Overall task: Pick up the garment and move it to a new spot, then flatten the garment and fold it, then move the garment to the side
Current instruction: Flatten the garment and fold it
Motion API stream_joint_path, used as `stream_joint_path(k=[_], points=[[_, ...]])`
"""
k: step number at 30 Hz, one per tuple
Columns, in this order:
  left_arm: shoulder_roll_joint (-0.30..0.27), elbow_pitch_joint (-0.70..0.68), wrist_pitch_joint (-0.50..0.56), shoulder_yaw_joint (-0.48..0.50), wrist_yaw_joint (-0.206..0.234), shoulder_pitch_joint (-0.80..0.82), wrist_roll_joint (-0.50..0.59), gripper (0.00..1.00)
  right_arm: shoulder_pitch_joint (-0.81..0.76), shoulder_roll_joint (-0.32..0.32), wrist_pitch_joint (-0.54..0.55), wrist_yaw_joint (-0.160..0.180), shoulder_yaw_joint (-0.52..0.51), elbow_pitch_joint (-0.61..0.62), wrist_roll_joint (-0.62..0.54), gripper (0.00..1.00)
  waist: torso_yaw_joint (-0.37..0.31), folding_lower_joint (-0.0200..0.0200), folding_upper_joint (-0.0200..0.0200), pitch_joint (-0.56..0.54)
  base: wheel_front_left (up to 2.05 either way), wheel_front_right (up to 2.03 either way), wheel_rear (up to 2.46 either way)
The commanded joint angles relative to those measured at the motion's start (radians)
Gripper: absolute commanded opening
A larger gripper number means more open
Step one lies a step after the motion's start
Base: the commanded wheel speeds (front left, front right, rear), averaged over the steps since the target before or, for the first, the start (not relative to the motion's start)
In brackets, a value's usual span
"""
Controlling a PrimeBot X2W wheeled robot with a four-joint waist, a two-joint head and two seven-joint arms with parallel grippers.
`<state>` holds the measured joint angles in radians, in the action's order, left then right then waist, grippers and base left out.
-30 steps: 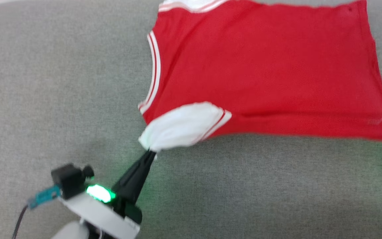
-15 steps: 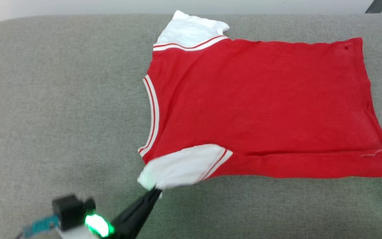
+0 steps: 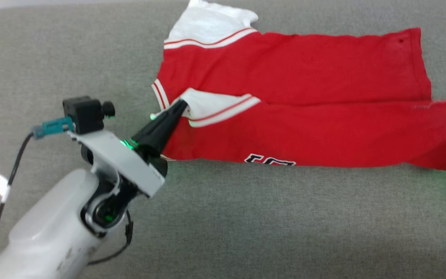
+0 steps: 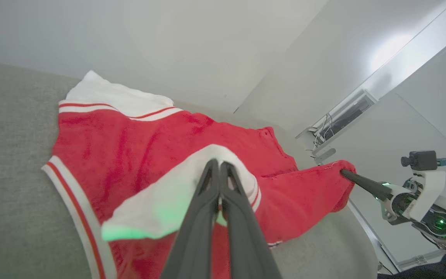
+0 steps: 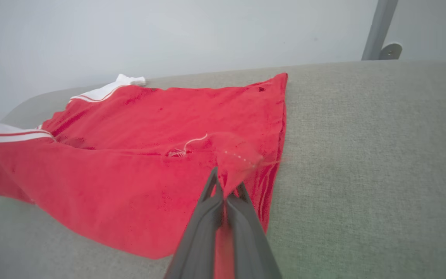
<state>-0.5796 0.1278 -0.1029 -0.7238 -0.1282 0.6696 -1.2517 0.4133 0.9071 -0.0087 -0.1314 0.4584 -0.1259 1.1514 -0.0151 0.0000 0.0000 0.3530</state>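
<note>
**Even light, soft focus**

I get bright, diffuse light and faint shadows on the grey fabric-covered counter (image 3: 246,224). The head view is slightly blurred. Green glow at the left gripper (image 3: 181,104) tints the red sleeveless jersey (image 4: 130,155); wrist views bow at the edges.

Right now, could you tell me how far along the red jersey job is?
Done: the red sleeveless jersey lies spread on the grey fabric surface. In hand: the left gripper and right gripper, both shut on its near edge, hold that edge doubled over the body, black numerals showing. Left: finishing the fold, moving it aside.

Grey fabric surface (image 3: 246,217), pale wall (image 5: 168,35), perhaps a metal post (image 5: 379,27)
</note>
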Motion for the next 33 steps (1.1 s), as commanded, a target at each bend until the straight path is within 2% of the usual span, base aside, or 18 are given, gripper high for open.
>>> stream_joint_path(k=[1,5,8,17,18,19,20,21,25,29,32,33], points=[[0.019,0.063,-0.012,-0.012,-0.003,0.040,-0.009,0.00,0.045,-0.037,-0.006,0.002,0.002,-0.038,-0.008,0.00,-0.019,0.0000,0.0000,0.035,0.00,0.00,0.00],[0.048,0.205,-0.050,-0.031,-0.003,0.106,-0.011,0.00,0.130,-0.107,-0.017,0.002,0.026,-0.143,-0.019,0.00,-0.029,0.0000,0.0000,0.075,0.00,0.00,0.00],[0.071,0.281,-0.062,-0.072,-0.003,0.146,-0.004,0.00,0.175,-0.131,-0.028,0.002,0.058,-0.198,-0.038,0.00,-0.025,0.0000,0.0000,0.100,0.00,0.00,0.00],[0.077,0.423,-0.087,-0.191,-0.001,0.193,-0.006,0.00,0.242,-0.153,-0.090,0.002,0.157,-0.291,-0.078,0.00,-0.018,0.0000,0.0000,0.106,0.00,0.00,0.00],[0.077,0.431,-0.095,-0.203,-0.001,0.197,-0.001,0.03,0.246,-0.153,-0.102,0.002,0.167,-0.301,-0.082,0.02,-0.016,0.0000,0.0000,0.099,0.00,0.00,0.00],[0.074,0.439,-0.103,-0.211,-0.001,0.202,0.000,0.45,0.249,-0.153,-0.115,0.002,0.175,-0.307,-0.085,0.33,-0.014,0.0000,0.0000,0.091,0.00,0.00,0.00],[0.069,0.439,-0.110,-0.220,-0.001,0.208,0.005,0.93,0.249,-0.154,-0.128,0.002,0.180,-0.314,-0.086,0.76,-0.012,0.0000,0.0000,0.081,0.00,0.00,0.00],[0.066,0.434,-0.118,-0.223,-0.001,0.215,0.004,1.00,0.246,-0.151,-0.142,0.002,0.184,-0.318,-0.089,1.00,-0.009,0.0000,0.0000,0.070,0.00,0.00,0.00],[0.017,0.403,-0.114,-0.249,-0.001,0.231,0.009,1.00,0.219,-0.136,-0.192,0.002,0.187,-0.316,-0.090,1.00,0.001,0.0000,0.0000,0.022,0.00,0.00,0.00],[-0.054,0.365,-0.024,-0.280,-0.001,0.245,0.005,1.00,0.182,-0.122,-0.221,0.002,0.171,-0.298,-0.082,1.00,0.007,0.0000,0.0000,-0.024,0.00,0.00,0.00],[-0.094,0.316,0.108,-0.305,0.025,0.242,-0.031,1.00,0.157,-0.117,-0.230,0.002,0.162,-0.277,-0.085,1.00,0.005,0.0000,0.0000,-0.044,0.00,0.00,0.00],[-0.094,0.316,0.108,-0.305,0.025,0.242,-0.031,1.00,0.157,-0.117,-0.230,0.002,0.162,-0.277,-0.085,1.00,0.005,0.0000,0.0000,-0.044,0.00,0.00,0.00]])
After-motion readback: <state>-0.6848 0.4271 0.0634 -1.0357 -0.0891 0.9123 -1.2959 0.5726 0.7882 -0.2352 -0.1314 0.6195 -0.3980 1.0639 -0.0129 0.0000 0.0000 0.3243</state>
